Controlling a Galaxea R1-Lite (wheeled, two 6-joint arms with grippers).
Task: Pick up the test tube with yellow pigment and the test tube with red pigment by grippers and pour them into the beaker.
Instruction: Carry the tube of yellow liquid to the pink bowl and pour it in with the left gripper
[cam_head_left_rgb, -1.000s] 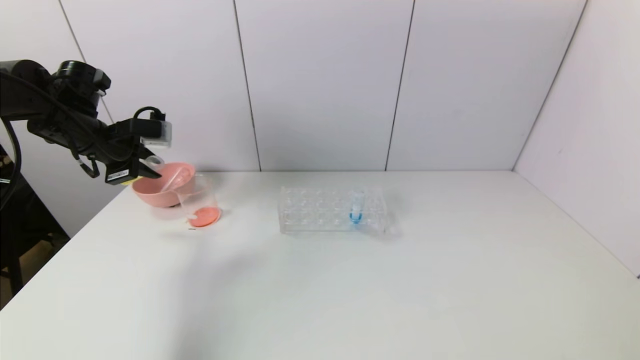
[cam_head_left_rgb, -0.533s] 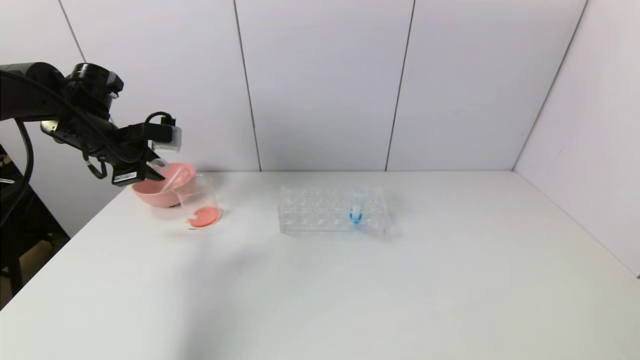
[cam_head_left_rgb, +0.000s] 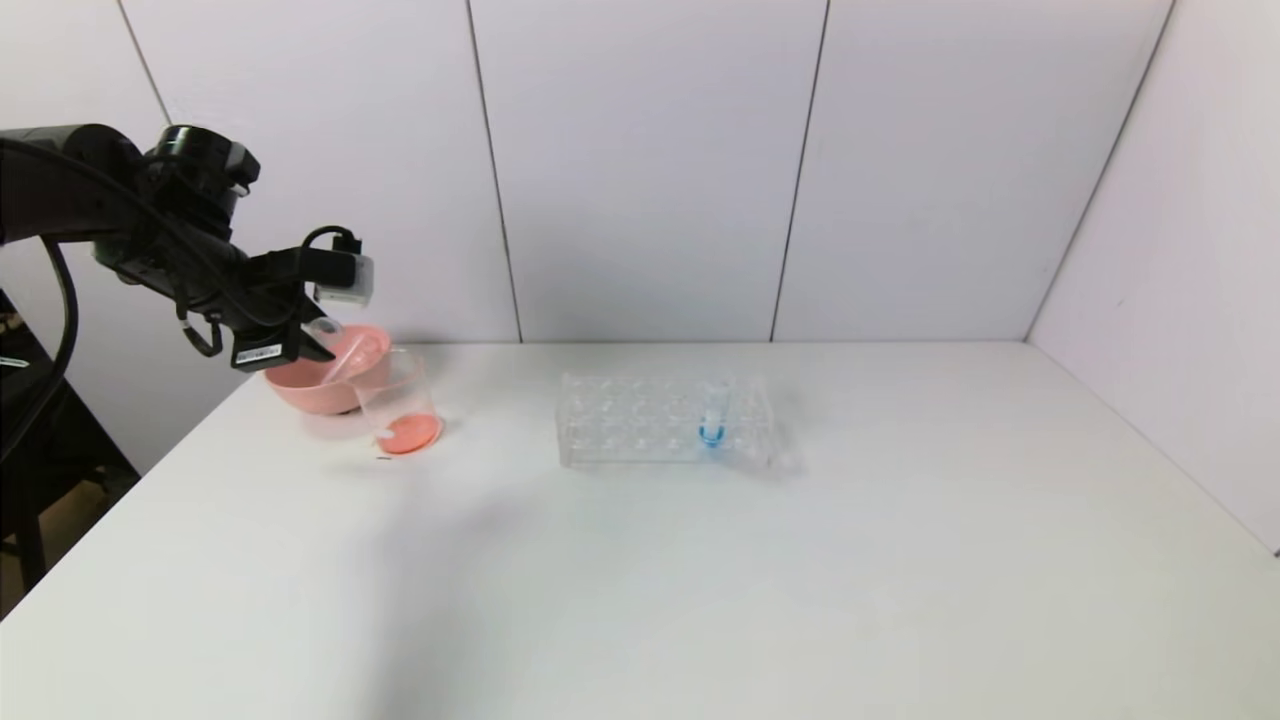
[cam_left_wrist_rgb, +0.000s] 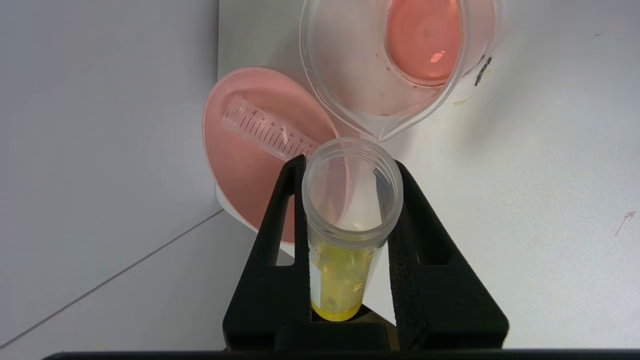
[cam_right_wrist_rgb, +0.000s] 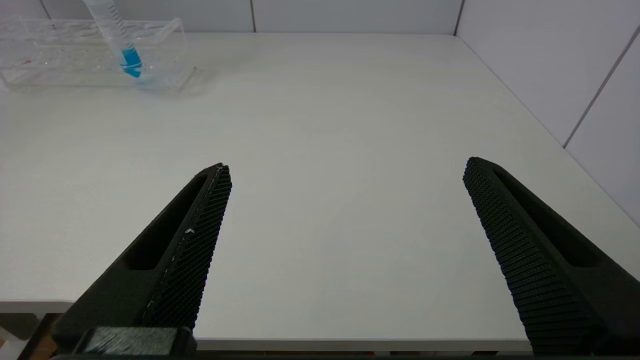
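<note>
Right end effector (cam_right_wrist_rgb: 345, 250) sits nearest, low at the counter (cam_head_left_rgb: 700, 580) edge, jaws wide, empty, prob. parked. Farther, left end effector (cam_left_wrist_rgb: 350, 240) clamps the test tube with yellow pigment (cam_left_wrist_rgb: 345, 250), mouth aimed twd the beaker (cam_left_wrist_rgb: 390, 65) w/ red liquid, presumably for pouring. Behind: pink bowl (cam_left_wrist_rgb: 250, 165) holding an emptied tube (cam_left_wrist_rgb: 265, 132).

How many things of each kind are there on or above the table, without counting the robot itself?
Test tubes: 3. Yellow-liquid tube in the left gripper, empty clear graduated tube lying in the bowl, blue-liquid tube in the rack.
Clear beaker with red-orange liquid: 1.
Pink bowl: 1.
Clear tube rack: 1.
Total: 6.
</note>
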